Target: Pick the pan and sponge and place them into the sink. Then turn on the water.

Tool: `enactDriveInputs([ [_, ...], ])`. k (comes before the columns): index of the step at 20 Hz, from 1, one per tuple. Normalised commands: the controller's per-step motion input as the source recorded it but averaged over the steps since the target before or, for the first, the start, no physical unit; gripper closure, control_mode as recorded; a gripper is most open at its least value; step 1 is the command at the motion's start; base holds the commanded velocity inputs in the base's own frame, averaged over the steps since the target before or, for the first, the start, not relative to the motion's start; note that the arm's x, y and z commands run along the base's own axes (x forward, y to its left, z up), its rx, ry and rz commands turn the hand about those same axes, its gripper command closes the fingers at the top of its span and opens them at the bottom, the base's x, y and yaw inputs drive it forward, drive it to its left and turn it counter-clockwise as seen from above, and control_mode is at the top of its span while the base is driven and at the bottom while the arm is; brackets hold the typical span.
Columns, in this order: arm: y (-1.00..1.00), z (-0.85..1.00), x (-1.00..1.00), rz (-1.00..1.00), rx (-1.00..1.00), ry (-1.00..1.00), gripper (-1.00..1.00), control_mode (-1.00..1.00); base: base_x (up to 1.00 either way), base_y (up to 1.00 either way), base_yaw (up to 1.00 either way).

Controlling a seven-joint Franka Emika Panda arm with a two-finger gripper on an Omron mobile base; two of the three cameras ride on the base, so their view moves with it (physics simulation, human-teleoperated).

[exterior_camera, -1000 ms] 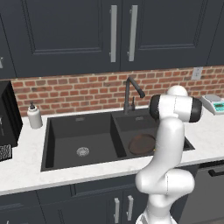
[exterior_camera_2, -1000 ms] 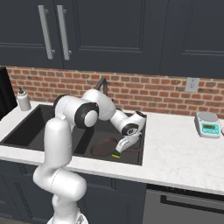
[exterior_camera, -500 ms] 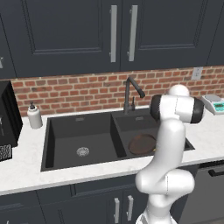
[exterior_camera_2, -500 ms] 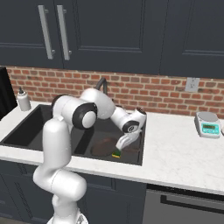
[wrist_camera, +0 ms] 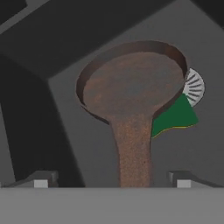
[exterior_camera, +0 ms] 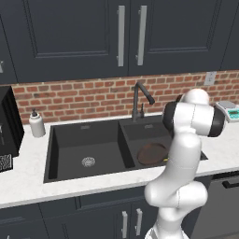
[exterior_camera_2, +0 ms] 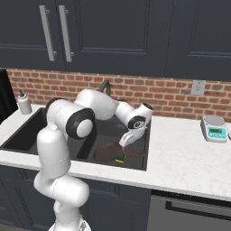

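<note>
The black double-basin sink [exterior_camera: 84, 144] is set into the white counter [exterior_camera_2: 189, 158] below dark cabinets [exterior_camera: 70, 37] and a brick backsplash [exterior_camera: 84, 95]. A dark gooseneck faucet [exterior_camera: 139, 95] stands at the far rim, above the divider between the two basins, and no stream falls from it. In the left base view the left basin holds nothing but its round silver drain [exterior_camera: 88, 162].

The white arm [exterior_camera_2: 67, 131] rises from the near side of the counter, bends at a dark elbow joint and reaches far and rightward, then down over the right basin, its wrist pointing into the basin.

The pan [wrist_camera: 133, 83] lies flat on the floor of the right basin, round and brown, with its long handle running toward the near side. In the hand view the handle passes up between the two finger tips without either tip touching it. The right base view shows the pan [exterior_camera_2: 108, 152] low in the basin under the hand.

The gripper [exterior_camera_2: 127, 139] hangs just above the pan with its jaws spread wide apart, gripping nothing.

The sponge [wrist_camera: 175, 116] lies on the basin floor beside the pan, its green top partly tucked under the pan's rim and lying next to the drain [wrist_camera: 194, 86]. From the right base view the sponge [exterior_camera_2: 120, 159] sits at the near edge of the pan.

A white soap dispenser [exterior_camera: 36, 124] stands on the counter left of the sink. A small scale [exterior_camera_2: 214, 128] sits on the counter well to the right.
</note>
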Motion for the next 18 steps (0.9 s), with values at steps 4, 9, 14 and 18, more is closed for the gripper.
enactDriveInputs([
  [4, 0.06, 0.49, -0.09, -0.08, 0.06, -0.01, -1.00, -1.00, 0.00, 0.00, 0.00],
  [9, 0.00, 0.26, -0.12, -0.21, 0.14, -0.08, -1.00, -1.00, 0.00, 0.00, 0.00],
  [14, 0.00, 0.15, -0.02, -0.26, 0.07, 0.00, -1.00, -1.00, 0.00, 0.00, 0.00],
  [18, 0.00, 0.00, 0.00, -0.22, 0.00, 0.02, -1.00, -1.00, 0.00, 0.00, 0.00],
])
